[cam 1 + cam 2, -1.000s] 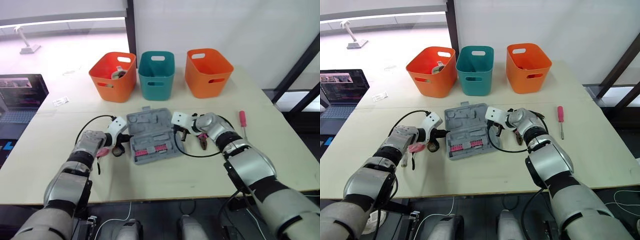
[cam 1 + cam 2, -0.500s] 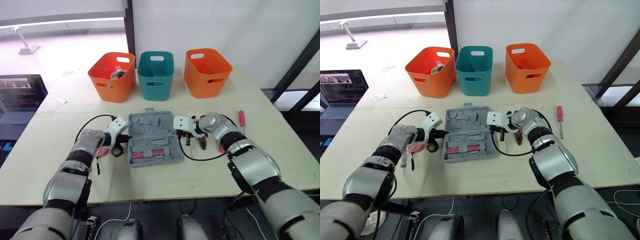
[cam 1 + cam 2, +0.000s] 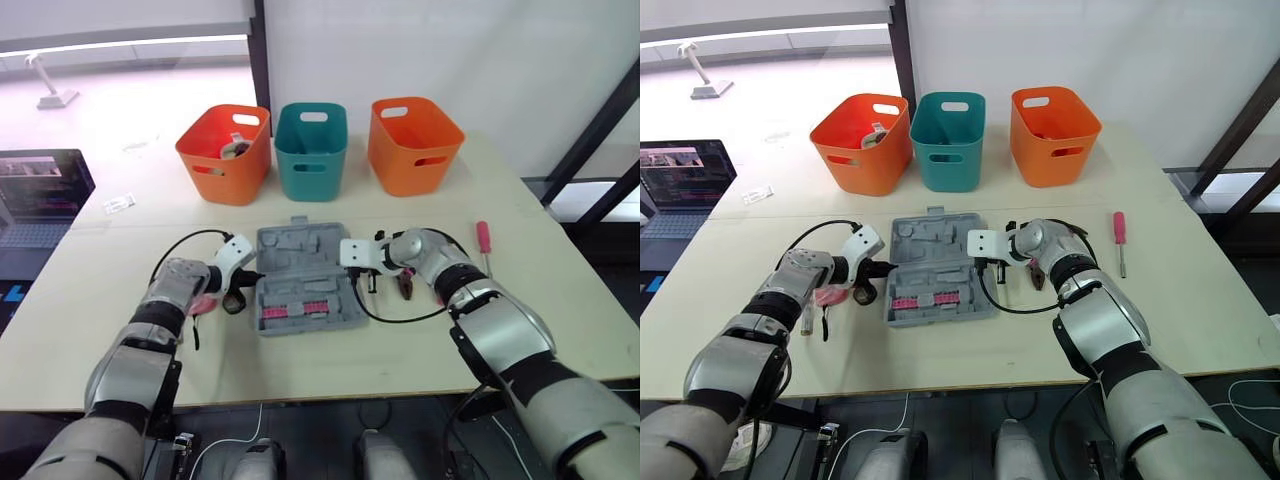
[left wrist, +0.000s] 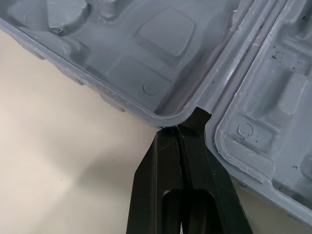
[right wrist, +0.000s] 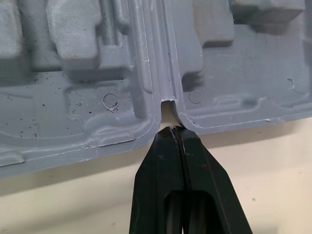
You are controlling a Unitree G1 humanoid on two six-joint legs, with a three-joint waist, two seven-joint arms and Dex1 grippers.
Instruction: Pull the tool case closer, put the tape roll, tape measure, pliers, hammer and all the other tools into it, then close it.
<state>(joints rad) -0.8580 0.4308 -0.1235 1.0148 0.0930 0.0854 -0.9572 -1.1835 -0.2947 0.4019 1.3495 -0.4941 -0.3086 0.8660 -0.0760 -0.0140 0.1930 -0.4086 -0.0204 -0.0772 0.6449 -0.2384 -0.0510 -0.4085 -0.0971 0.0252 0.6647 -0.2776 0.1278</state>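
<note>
The grey tool case (image 3: 304, 262) lies open and flat on the table, with a pink strip of bits (image 3: 298, 309) in its near half. My left gripper (image 4: 186, 126) is shut, and its tips are wedged into the hinge notch at the case's left edge. My right gripper (image 5: 173, 131) is shut too, its tips touching the hinge notch on the case's right edge. Dark pliers (image 3: 407, 286) lie just right of my right gripper. A pink-handled screwdriver (image 3: 485, 238) lies farther right. A dark tape roll (image 3: 864, 294) and a pink-handled tool (image 3: 826, 296) sit beside my left wrist.
Three baskets stand behind the case: orange (image 3: 224, 152) with something inside, teal (image 3: 312, 150), and orange (image 3: 414, 144). A laptop (image 3: 40, 195) sits off the table's left side, and a small paper label (image 3: 120, 204) lies at the far left.
The case has turned from skewed to square with the table and slid slightly nearer. Both grippers stayed shut at its hinge ends and moved with it.
</note>
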